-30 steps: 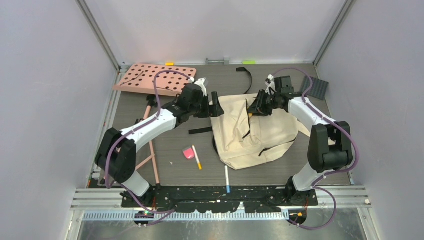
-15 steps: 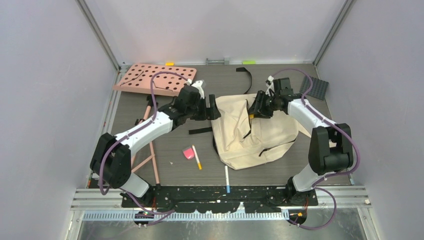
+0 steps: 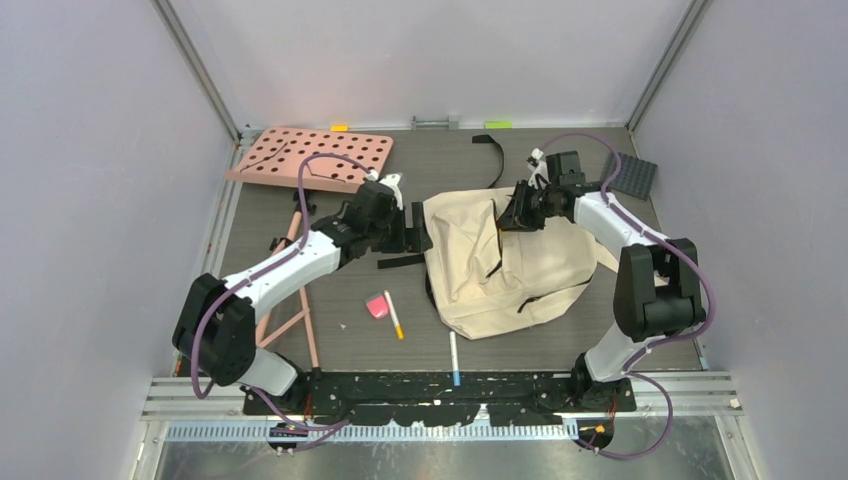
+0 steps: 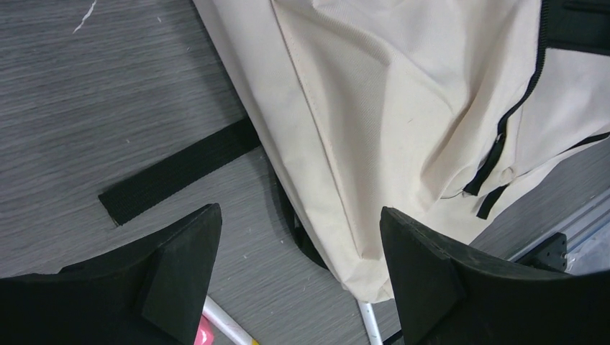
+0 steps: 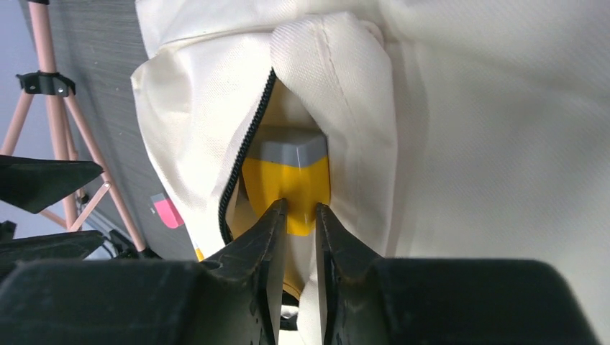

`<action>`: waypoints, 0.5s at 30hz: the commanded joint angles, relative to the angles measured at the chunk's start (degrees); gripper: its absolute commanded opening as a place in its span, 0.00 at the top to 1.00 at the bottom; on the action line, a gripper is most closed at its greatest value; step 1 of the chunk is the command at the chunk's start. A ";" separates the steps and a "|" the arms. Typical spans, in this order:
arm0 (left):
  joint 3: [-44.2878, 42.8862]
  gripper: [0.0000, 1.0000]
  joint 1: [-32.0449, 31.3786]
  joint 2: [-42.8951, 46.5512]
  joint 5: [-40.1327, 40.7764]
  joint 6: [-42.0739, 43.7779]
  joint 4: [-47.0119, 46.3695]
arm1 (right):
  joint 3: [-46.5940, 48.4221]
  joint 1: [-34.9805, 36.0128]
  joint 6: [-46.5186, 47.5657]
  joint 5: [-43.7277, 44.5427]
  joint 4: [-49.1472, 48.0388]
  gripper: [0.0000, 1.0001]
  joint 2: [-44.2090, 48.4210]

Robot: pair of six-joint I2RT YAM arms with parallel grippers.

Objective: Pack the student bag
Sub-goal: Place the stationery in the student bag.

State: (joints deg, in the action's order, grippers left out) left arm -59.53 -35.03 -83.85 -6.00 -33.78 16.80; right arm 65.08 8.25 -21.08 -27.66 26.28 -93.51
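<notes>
The student bag (image 3: 530, 275), cream with black zips and straps, lies right of the table's middle. My right gripper (image 3: 507, 213) is at its open zipper mouth near the top. In the right wrist view its narrow jaws (image 5: 297, 214) are just in front of a yellow block with a grey cap (image 5: 288, 172) that sits inside the bag's opening (image 5: 460, 144). My left gripper (image 3: 420, 230) hovers open just left of the bag. In the left wrist view its fingers (image 4: 298, 266) straddle bare table and the bag's lower corner (image 4: 374, 108), gripping nothing.
A pink perforated board (image 3: 310, 157) lies at the back left and a pink tripod (image 3: 300, 300) along the left side. A pink eraser (image 3: 377, 306), a yellow-tipped pen (image 3: 394, 315) and a white pen (image 3: 454, 358) lie in front. A loose black strap (image 3: 400, 261) and a dark pad (image 3: 630, 172) are nearby.
My left gripper has drawn back left and nearer, off the bag's upper left edge. The right gripper has stayed at the bag's opening, shifting slightly.
</notes>
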 commanded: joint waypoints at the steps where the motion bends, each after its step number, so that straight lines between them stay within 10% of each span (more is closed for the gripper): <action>1: 0.46 0.17 0.06 2.52 0.79 2.33 2.49 | 3.04 0.95 2.03 -4.96 -0.43 0.77 -2.93; 15: 4.83 0.16 0.06 5.59 3.08 7.82 13.69 | 1.75 3.06 -0.76 -4.43 -3.94 0.74 -2.89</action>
State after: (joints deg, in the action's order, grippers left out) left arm -55.72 -35.03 -81.52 -4.25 -27.70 26.11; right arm 67.61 10.81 -21.45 -34.39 23.49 -98.19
